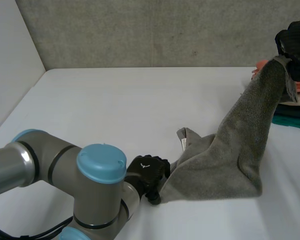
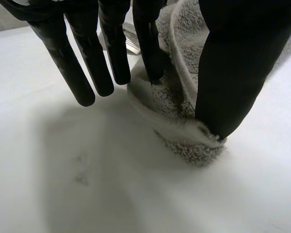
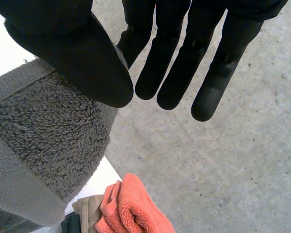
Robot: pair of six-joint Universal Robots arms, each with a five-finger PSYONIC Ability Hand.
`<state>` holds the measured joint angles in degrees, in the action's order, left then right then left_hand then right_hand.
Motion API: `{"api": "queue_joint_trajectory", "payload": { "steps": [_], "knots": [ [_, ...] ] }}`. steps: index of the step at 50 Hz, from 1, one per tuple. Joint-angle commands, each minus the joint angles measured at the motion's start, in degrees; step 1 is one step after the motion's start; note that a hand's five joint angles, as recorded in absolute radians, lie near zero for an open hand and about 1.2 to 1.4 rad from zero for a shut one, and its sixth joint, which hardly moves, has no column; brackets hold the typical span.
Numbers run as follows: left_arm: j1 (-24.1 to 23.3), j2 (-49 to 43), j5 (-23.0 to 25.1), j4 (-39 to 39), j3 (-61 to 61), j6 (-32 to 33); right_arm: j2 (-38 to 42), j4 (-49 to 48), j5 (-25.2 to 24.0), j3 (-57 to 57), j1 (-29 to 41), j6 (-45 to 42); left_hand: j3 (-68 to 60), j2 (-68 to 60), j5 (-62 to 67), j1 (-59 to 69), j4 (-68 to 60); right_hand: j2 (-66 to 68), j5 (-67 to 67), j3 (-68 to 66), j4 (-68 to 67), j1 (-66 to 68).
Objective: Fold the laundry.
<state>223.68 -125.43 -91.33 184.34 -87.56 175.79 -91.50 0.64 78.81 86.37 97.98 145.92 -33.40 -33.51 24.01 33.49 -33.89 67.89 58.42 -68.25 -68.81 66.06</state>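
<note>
The towel (image 1: 235,160) is seen in plain mid-grey, its looped pile edged by a smooth band of the same grey. The left hand (image 1: 147,172) and the right hand (image 1: 296,42) are finished in black. The counter (image 1: 115,110) is coloured white, the wall (image 1: 155,35) speckled grey. An orange cloth (image 3: 131,211), a tan cloth (image 3: 89,208) and a teal cloth (image 1: 292,120) are also seen.

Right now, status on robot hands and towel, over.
Left robot hand pinches grey towel corner on table. Right robot hand holds another corner aloft. Laundry pile beside it.

A grey towel (image 1: 225,165), partly lifted, and a pile of cloths (image 1: 295,117) rest on the white table (image 1: 115,110).
</note>
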Motion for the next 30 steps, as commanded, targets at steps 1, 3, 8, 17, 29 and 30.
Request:
{"api": "queue_joint_trajectory", "payload": {
  "steps": [1, 3, 8, 17, 29, 30],
  "knots": [
    [-1.1, -2.0, -0.5, -0.3, 2.1, 0.1, 0.1, -0.9, 0.0, 0.4, 0.0, -0.1, -40.1, -40.0, 39.5, 40.0, -39.6, 12.1, 11.6, -11.8, -11.2, 13.9],
    [-1.3, -1.3, -1.9, -0.3, 2.2, 0.0, 0.1, -1.1, 0.0, 0.3, -0.1, -0.2, -46.6, -46.5, 46.0, 46.5, -46.1, 12.1, 11.6, -11.8, -11.2, 13.9],
    [-1.1, 6.7, -9.3, 0.1, 1.3, -0.1, 0.0, -1.3, 0.0, -0.5, -0.2, -0.3, -46.6, -46.5, 46.0, 46.5, -46.1, 12.1, 11.6, -11.8, -11.2, 13.9],
    [7.0, 28.3, -10.3, -0.3, -1.7, 0.7, -1.4, -0.3, 0.5, -4.9, -0.7, -0.6, -46.6, -46.5, 46.0, 46.5, -46.1, 12.1, 11.6, -11.8, -11.2, 13.9],
    [25.6, 46.8, -0.4, -7.6, -4.6, 9.0, -5.2, 18.8, -0.8, -8.9, -4.8, -8.5, -46.6, -46.5, 46.0, 46.5, -46.1, 12.1, 11.6, -11.8, -11.2, 13.9],
    [27.0, 46.9, 0.4, -8.0, -5.4, 9.7, -4.7, 20.3, -0.9, -8.5, -5.5, -10.4, -46.6, -46.5, 46.0, 46.5, -46.1, 12.1, 11.6, -11.8, -11.2, 13.9]
  ]
}}
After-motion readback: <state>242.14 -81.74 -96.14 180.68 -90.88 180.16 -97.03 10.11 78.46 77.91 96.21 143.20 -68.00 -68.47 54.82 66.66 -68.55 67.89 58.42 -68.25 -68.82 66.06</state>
